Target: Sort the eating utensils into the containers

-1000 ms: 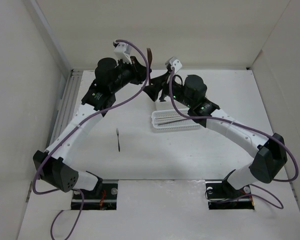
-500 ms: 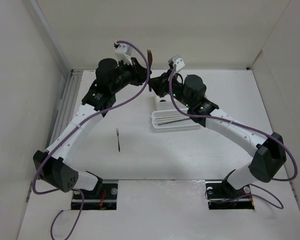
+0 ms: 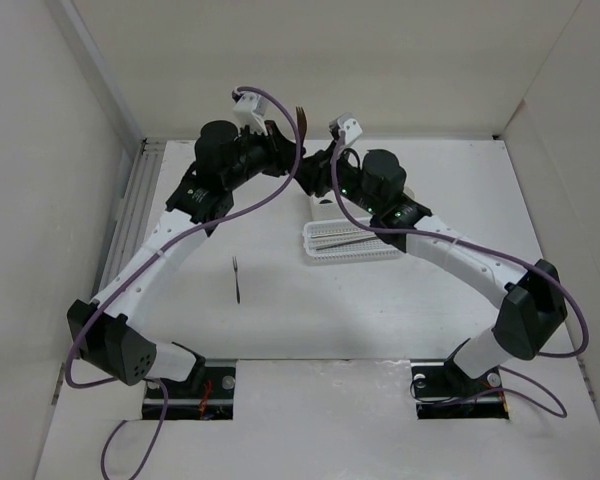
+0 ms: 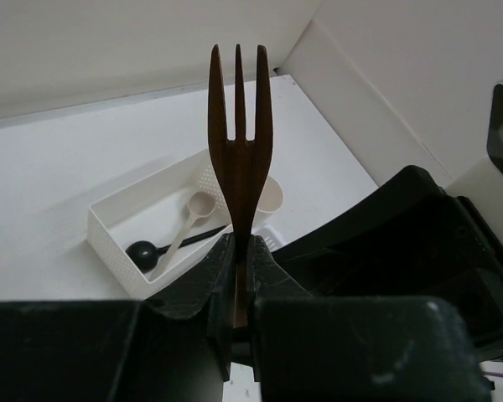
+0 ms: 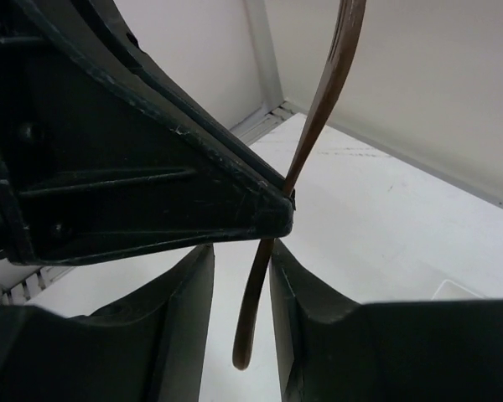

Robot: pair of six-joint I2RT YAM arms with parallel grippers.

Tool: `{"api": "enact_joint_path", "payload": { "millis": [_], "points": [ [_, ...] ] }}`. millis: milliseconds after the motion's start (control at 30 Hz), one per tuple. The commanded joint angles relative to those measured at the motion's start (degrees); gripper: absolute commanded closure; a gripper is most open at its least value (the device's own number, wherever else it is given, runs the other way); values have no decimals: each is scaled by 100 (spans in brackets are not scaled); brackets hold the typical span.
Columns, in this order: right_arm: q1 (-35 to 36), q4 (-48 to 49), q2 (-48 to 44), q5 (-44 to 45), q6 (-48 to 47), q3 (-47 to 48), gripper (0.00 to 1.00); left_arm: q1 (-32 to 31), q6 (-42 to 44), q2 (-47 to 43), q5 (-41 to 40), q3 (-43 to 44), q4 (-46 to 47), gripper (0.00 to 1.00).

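- Loose fork [image 3: 237,280]: dark, flat on the table [image 3: 280,330], well apart from the containers. Tines too small to make out.
- Left gripper [image 4: 241,247]: clamped on the held fork [image 4: 239,142], brown, upright, tines up. Lower handle hidden between the fingers.
- Right gripper [image 5: 241,251]: jaws parted either side of that fork's handle tip. Gap visible on one side, so not clamped.
- White box [image 4: 109,239]: holds a cream spoon [image 4: 187,226] and a dark round-headed item [image 4: 141,251], type unclear. Mostly hidden under the arms in the top view.
- Cup [image 4: 271,194]: just beside the box, half hidden behind the fork.
- Basket [image 3: 315,250]: chopsticks [image 3: 355,238] lie inside, right end hidden under the right arm.
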Motion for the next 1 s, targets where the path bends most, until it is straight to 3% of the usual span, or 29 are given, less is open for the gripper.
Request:
{"api": "enact_joint_path", "payload": {
  "millis": [0,33,100,133,233,367,400,500,533,767,867,967],
  "points": [
    [38,369,130,-309,-55,310,62,-33,-142,-272,173,-75,247,100],
    [38,369,131,-309,-55,310,63,-33,-142,-272,173,-75,247,100],
    [38,369,131,-240,-55,363,80,-33,-142,-272,173,-75,247,100],
    [38,369,131,-178,-55,363,83,-33,-142,-272,173,-75,247,100],
    [38,369,78,-19,-107,301,93,-33,-142,-272,173,-75,247,100],
    [38,369,25,94,-212,249,97,-33,-142,-272,173,-189,247,100],
    [38,369,-27,95,-213,249,97,-33,-142,-272,173,-189,247,71],
    [-93,369,-150,349,-213,30,97,-33,-142,-272,173,-250,247,14],
    [-172,369,-246,402,-213,-49,97,-33,-55,-324,173,-251,247,0],
    [-1639,1026,-906,1140,-335,-1376,98,151,543,-553,-836,-602,46,0],
    [-2253,1274,-828,1378,-625,-1860,98,204,798,-675,-1530,-927,-16,0],
    [-2615,1327,-477,1211,-451,-1966,98,335,869,-676,-1672,-1120,-16,0]
  ]
}}
